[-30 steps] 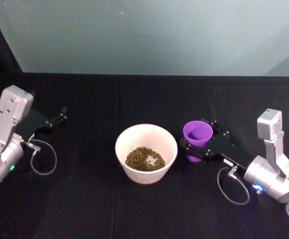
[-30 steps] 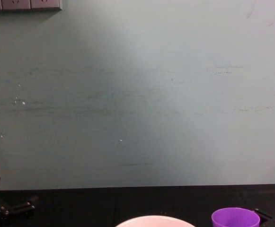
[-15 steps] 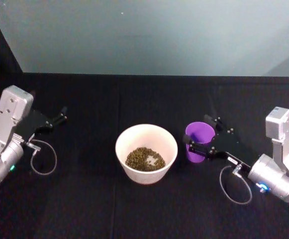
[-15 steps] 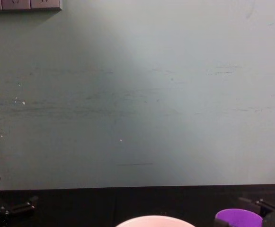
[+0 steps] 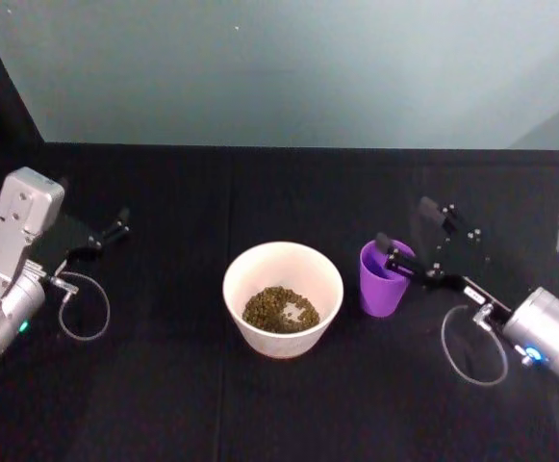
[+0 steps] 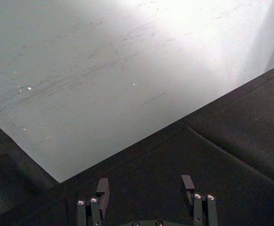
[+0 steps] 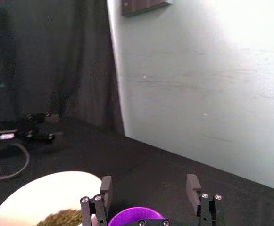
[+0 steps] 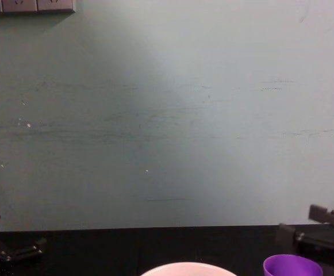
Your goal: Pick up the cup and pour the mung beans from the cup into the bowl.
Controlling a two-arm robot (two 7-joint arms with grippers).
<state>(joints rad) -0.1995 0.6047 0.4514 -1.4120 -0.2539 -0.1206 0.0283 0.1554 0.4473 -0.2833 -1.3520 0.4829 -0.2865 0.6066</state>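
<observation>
Mung beans [image 5: 280, 307] already lay in the bowl [image 5: 234, 272] — the pour looked done. The cup [image 5: 383, 282] stood upright just beside it, the right gripper [image 5: 416, 234] spread open above; the left gripper [image 5: 115, 227] sat parked, fingers apart.

Right gripper [image 5: 416, 226] raised with fingers spread; left gripper [image 5: 117, 223] parked.
</observation>
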